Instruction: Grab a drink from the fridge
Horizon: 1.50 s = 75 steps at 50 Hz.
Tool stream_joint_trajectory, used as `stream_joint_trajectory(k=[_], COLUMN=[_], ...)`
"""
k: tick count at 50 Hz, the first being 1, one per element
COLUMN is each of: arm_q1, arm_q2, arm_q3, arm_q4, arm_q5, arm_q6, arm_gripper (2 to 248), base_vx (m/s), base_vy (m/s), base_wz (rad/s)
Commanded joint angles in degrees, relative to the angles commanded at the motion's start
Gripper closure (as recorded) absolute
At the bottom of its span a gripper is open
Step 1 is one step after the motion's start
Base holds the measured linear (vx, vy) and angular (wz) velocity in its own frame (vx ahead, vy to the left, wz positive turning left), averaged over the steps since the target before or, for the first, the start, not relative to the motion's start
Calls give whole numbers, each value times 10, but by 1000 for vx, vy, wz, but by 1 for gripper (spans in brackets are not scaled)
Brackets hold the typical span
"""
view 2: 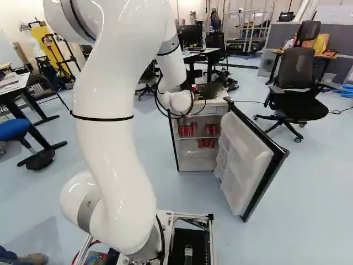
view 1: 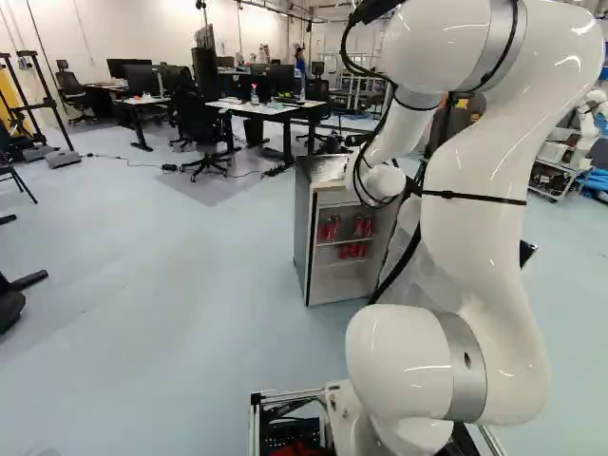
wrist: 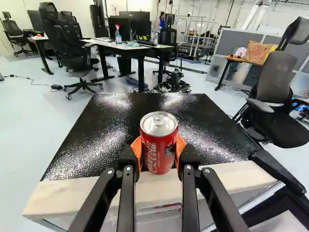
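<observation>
Gripping a drink: gripper [wrist: 158,151] is closed on a red can [wrist: 159,140], orange pads [wrist: 136,153] against both sides. Clock taken with 12 straight ahead of the gripper. Can is upright, at the near edge of the fridge's top; cannot tell whether its base touches.

Surface: top [wrist: 111,140] is black, glossy and finely pebbled, with bright patches of reflected light. Pale lip [wrist: 87,195] runs along its near edge, from 9 to 3 o'clock.

Fridge [view 1: 302,237] stands on the floor [view 1: 190,285]; door [view 2: 248,160] open, toward 4 o'clock. Red cans [view 2: 188,130] on two levels inside, below the top.

Room, beyond the top: desk [wrist: 113,47] between 11 and 12, carrying monitors [wrist: 141,24] and a bottle [wrist: 118,37]. Black chair [wrist: 67,46] at 11, beside that desk. Second chair [wrist: 275,82], dark mesh back, between 1 and 2. Small table [wrist: 246,61] at 1 holds a brown bag [wrist: 259,51]; grey partitions [wrist: 236,43] just behind. Floor is pale blue-grey; thin cable [wrist: 36,83] lies on it between 10 and 11.
</observation>
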Motion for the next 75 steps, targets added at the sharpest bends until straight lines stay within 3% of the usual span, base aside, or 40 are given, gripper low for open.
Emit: stream_joint_trajectory(k=[5, 6, 10, 11, 15, 16, 20, 21, 26, 27, 50, 75], arm_q1=[0, 0, 0, 0, 0, 0, 0, 0, 0, 0, -7, -41], arm_q2=[0, 0, 0, 0, 0, 0, 0, 0, 0, 0, 34, 93], arm_q3=[0, 0, 0, 0, 0, 0, 0, 0, 0, 0, 43, 95], arm_q4=[0, 0, 0, 0, 0, 0, 0, 0, 0, 0, 0, 0], arm_q5=[0, 0, 0, 0, 0, 0, 0, 0, 0, 0, 0, 0], arm_q6=[0, 0, 0, 0, 0, 0, 0, 0, 0, 0, 0, 0], arm_gripper=[157, 129, 129, 93, 93, 56, 56, 18, 18, 3, 3, 3], base_vx=[0, 0, 0, 0, 0, 0, 0, 0, 0, 0, 0, 0], base_vy=[0, 0, 0, 0, 0, 0, 0, 0, 0, 0, 0, 0], base_wz=[0, 0, 0, 0, 0, 0, 0, 0, 0, 0, 0, 0])
